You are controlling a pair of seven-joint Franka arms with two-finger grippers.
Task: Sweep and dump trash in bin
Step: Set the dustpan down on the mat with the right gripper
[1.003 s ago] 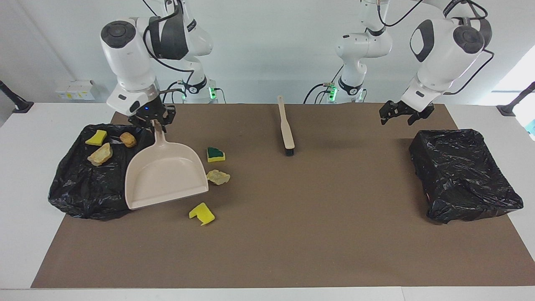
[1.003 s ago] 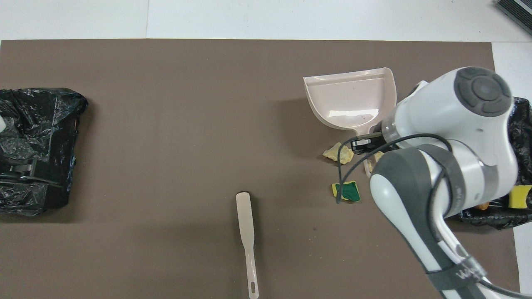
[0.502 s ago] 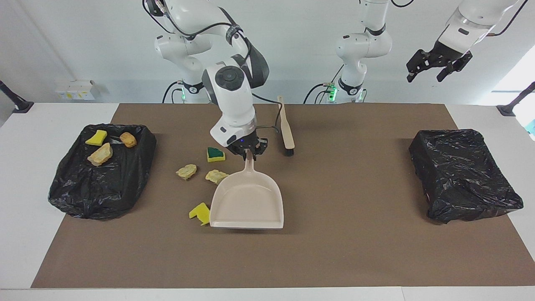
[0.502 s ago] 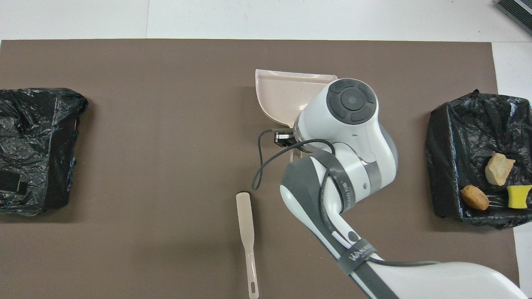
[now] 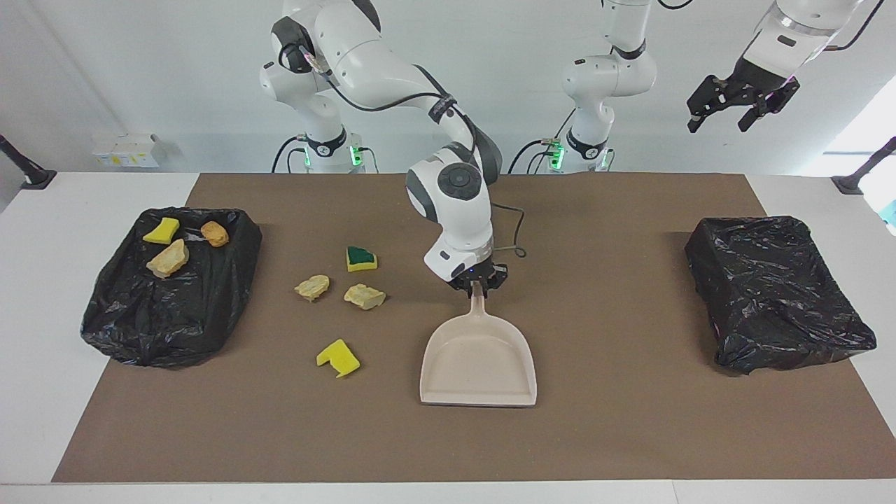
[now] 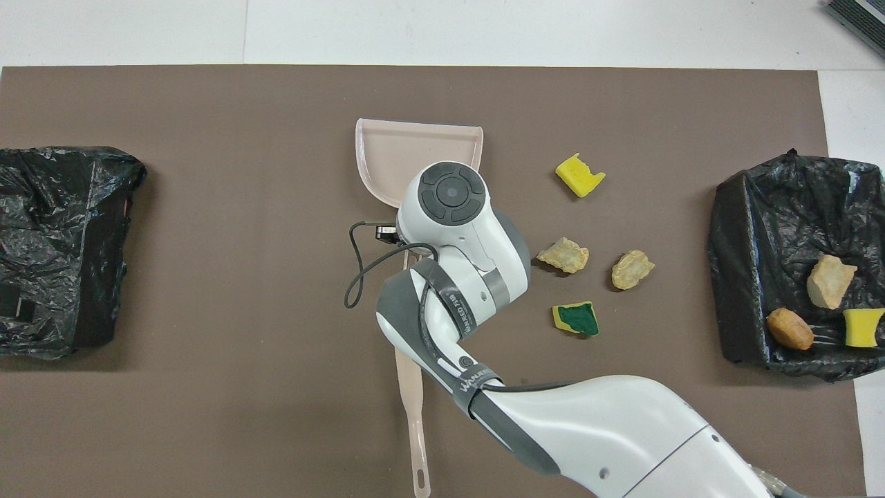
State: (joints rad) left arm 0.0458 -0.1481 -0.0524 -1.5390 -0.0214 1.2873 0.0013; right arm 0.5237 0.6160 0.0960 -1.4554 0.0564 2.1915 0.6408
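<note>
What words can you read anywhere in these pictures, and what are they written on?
On the dark band around the right arm, overhead view: white letters, roughly "WANUEED", not sharp enough to be sure.
On the second band, closer to that arm's wrist: more white letters, too blurred to read.
On the small white boxes at the wall, facing view: yellow marks, too small to read.
Nothing else carries writing.

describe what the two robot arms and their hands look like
Both arms are glossy white with rounded shells, dark grey bands at the joints and round dark grey caps. A black cable loops loosely along the right arm, and a grey band on its forearm carries white lettering. The right hand and left hand are black two-finger units; a small violet light shows on the left one. Green lights glow at both bases.
</note>
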